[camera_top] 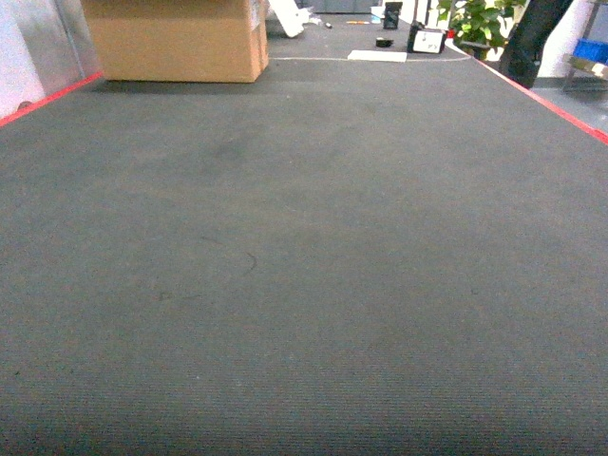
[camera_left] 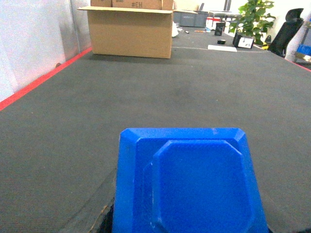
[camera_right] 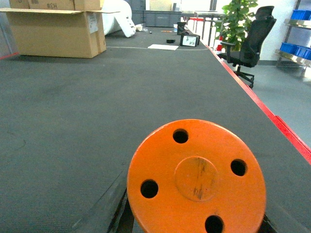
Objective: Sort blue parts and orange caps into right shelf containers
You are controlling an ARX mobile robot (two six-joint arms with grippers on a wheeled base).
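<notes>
Left wrist view: a blue part [camera_left: 189,182], octagonal with a raised inner panel, fills the lower middle of the frame, directly in front of the camera and above the dark grey surface [camera_left: 146,92]. The left pincer is clenched on the part. A red edge strip [camera_left: 43,77] runs along the left border of the surface. An open cardboard box [camera_left: 131,31] stands at the far left end. Beyond it, to the right, small desk items, a potted plant [camera_left: 252,19] and a black office chair [camera_left: 284,31].

Head view: the dark grey surface occupies nearly the whole frame. The cardboard box sits at the far left end, a white sheet of paper [camera_top: 377,55] lies at the far middle, and the plant stands at the far right. Red strips mark both side edges. Neither arm nor any task item shows in this view.

Right wrist view: an orange cap [camera_right: 197,177], round with four holes and a central disc, fills the lower middle of the frame, close before the camera and above the surface. The right pincer is clenched on the cap. Blue bins [camera_right: 297,48] on a shelf stand at the far right, past the chair.
</notes>
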